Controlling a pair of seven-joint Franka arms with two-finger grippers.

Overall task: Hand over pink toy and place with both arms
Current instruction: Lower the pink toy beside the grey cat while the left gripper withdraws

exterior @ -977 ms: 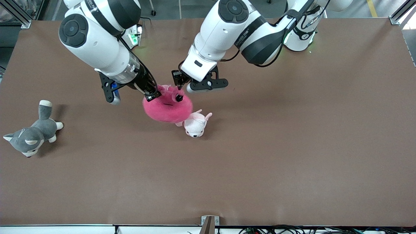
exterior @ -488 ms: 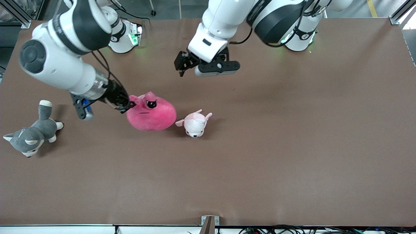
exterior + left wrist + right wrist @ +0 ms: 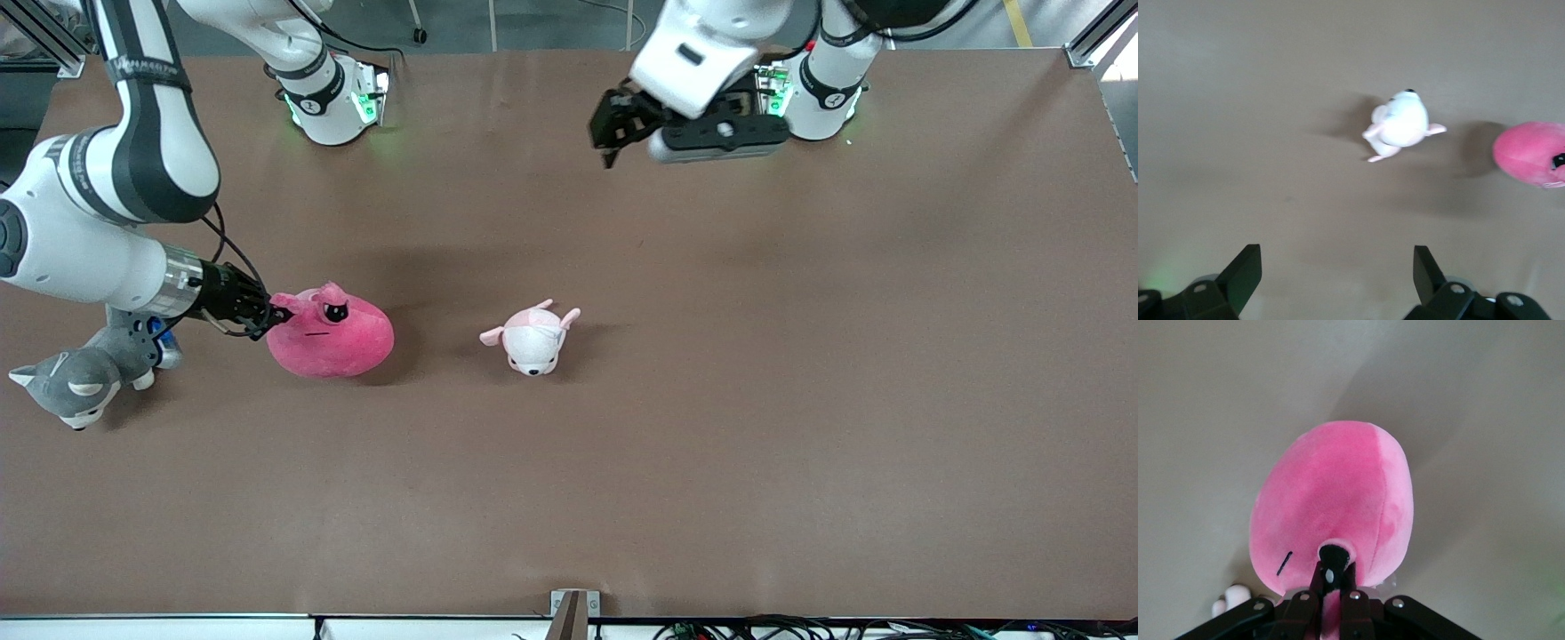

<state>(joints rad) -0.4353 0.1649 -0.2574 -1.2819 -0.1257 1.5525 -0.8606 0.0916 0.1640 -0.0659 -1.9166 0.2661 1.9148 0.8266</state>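
Pink toy (image 3: 333,335) pinched by right gripper (image 3: 271,315)

On the tabletop (image 3: 711,400) two toys lie apart. The husky plush (image 3: 76,378) sits at the right arm's end. The pink toy (image 3: 333,338) is held in the air beside it toward the middle, with the right tool (image 3: 271,313) clamped on one of its eye stalks. The puppy plush (image 3: 533,338) lies near the middle, apart from the pink toy. The left tool (image 3: 613,133), spread wide, hangs over the tabletop near the left arm's base, well apart from every toy.
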